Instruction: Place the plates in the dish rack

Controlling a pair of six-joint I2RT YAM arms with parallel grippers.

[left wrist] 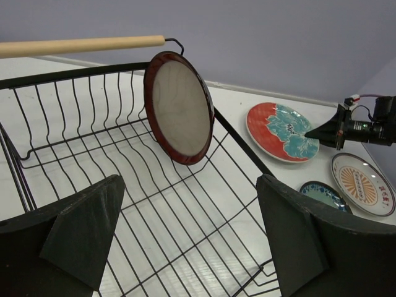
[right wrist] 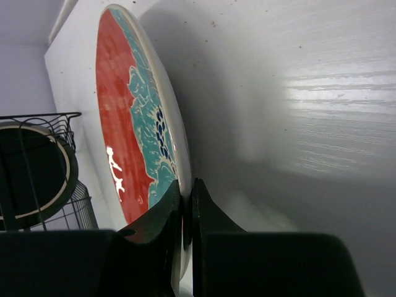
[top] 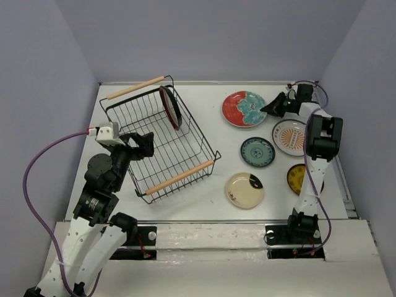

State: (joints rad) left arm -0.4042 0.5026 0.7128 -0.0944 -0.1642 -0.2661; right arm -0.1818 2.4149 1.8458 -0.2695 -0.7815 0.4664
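Note:
The maroon-rimmed beige plate (top: 170,107) stands on edge at the far end of the black wire dish rack (top: 185,120), also in the left wrist view (left wrist: 179,105). My left gripper (top: 146,144) is open and empty over the rack's near left part (left wrist: 189,241). My right gripper (top: 270,107) is shut on the right rim of the red-and-teal floral plate (top: 245,108), whose rim sits between the jaws (right wrist: 184,197). The sunburst plate (top: 289,137), small teal-blue plate (top: 257,151), yellow plate (top: 298,177) and cream plate (top: 244,189) lie flat on the table.
The rack's two wooden rod handles (top: 136,87) (top: 179,177) stand at its far and near ends. The table's right edge (top: 344,179) runs close to the sunburst and yellow plates. My right arm (top: 314,167) partly covers the yellow plate.

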